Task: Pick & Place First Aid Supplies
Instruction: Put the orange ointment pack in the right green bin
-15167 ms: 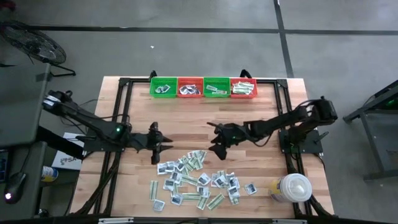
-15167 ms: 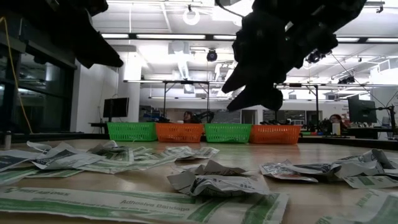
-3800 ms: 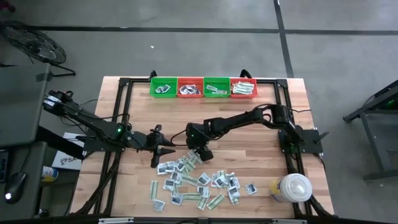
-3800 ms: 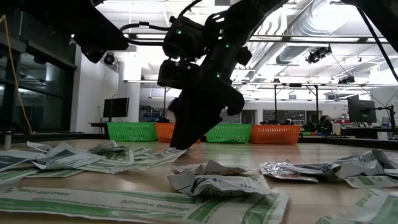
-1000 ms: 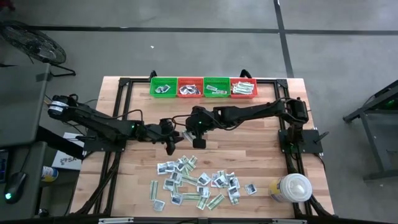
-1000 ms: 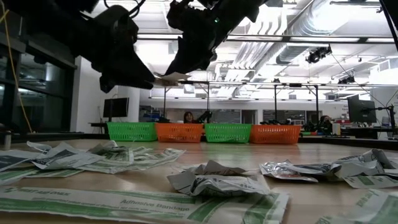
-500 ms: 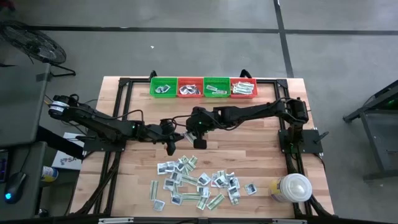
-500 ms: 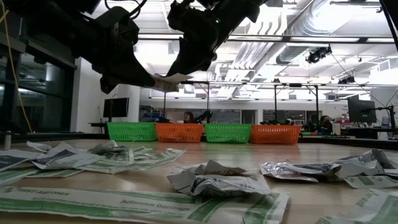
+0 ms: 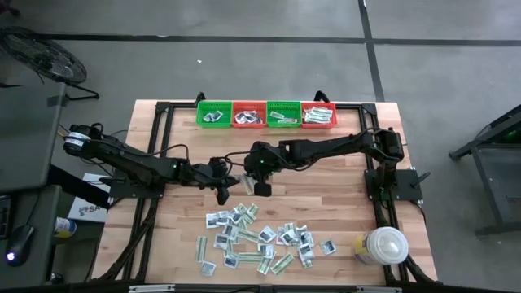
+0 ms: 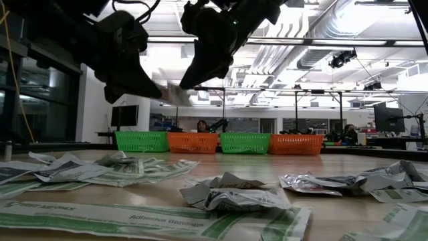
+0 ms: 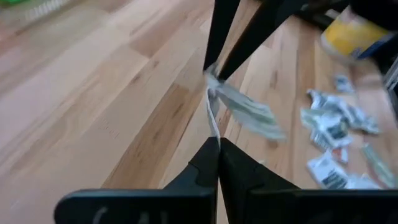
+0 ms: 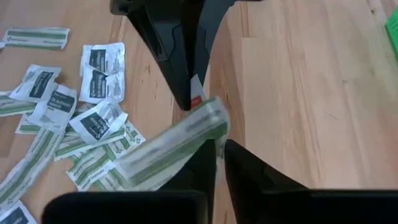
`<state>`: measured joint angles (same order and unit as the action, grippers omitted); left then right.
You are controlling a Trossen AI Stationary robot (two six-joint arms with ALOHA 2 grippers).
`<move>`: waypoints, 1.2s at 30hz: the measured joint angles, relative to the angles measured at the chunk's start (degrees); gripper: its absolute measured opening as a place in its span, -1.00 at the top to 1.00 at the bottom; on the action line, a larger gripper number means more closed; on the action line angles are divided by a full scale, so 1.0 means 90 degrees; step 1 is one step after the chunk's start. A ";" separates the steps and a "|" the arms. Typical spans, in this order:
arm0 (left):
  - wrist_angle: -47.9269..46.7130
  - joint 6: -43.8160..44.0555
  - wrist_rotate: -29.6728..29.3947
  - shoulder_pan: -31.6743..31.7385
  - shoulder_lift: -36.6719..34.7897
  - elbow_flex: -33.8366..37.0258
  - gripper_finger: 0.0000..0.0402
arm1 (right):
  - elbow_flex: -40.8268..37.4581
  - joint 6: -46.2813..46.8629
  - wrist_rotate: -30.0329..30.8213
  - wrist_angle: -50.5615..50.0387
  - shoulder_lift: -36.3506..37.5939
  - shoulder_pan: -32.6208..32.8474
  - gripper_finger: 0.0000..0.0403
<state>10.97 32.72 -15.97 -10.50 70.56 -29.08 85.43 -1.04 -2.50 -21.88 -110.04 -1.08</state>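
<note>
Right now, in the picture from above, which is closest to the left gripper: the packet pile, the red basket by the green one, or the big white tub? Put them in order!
From the left gripper:
1. Packet pile, just below it.
2. Red basket, at the table's far edge.
3. White tub, near right corner, farthest.

Both my arms stretched in over mid-table, grippers nose to nose in the air. My left gripper point(image 9: 229, 184) clamped tight, fingers point(image 11: 211, 163) pressed together. My right gripper point(image 9: 254, 181) just beside it, fingers point(image 12: 239, 163) a slim gap apart, pointing down
</note>
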 joint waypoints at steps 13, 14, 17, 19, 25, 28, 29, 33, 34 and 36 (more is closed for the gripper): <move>-0.0176 -0.0084 -0.0002 0.0000 -0.0002 0.0000 1.00 | 0.0000 -0.0031 -0.0097 -0.0158 0.0000 -0.0005 0.98; -0.0176 -0.0094 -0.0002 0.0000 -0.0002 0.0000 1.00 | 0.0000 0.0024 -0.0080 -0.0171 0.0000 -0.0005 0.96; -0.0166 -0.0110 -0.0005 0.0000 -0.0002 0.0000 1.00 | 0.0000 0.0362 0.0261 -0.0410 0.0000 -0.0005 0.87; -0.0138 -0.0125 -0.0005 0.0000 -0.0002 0.0000 1.00 | 0.0000 0.0500 0.0420 -0.0727 0.0042 -0.0005 0.80; -0.0102 -0.0209 -0.0083 0.0000 -0.0002 0.0000 1.00 | 0.0000 0.0721 0.0682 -0.1234 0.0435 -0.0006 0.65; -0.0094 -0.0269 -0.0130 0.0009 -0.0002 0.0000 1.00 | 0.0002 0.0834 0.0828 -0.1720 0.0733 -0.0005 0.64; -0.0091 -0.0278 -0.0149 0.0033 -0.0002 0.0000 1.00 | 0.0002 0.0850 0.0891 -0.1931 0.0853 -0.0005 0.64; -0.0086 -0.0342 -0.0130 0.0207 -0.0015 0.0002 1.00 | 0.0002 0.0965 0.1126 -0.2746 0.1178 -0.0005 0.64; -0.0062 -0.0403 -0.0103 0.0269 -0.0030 0.0002 1.00 | 0.0002 0.0971 0.1155 -0.2909 0.1251 -0.0005 0.64; -0.0047 -0.0498 0.0025 0.0422 -0.0076 0.0002 1.00 | 0.0002 0.0995 0.1200 -0.3162 0.1294 -0.0006 0.64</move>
<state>10.55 28.23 -15.74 -6.70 69.88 -29.06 85.45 7.92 8.30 -50.33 -98.39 -1.14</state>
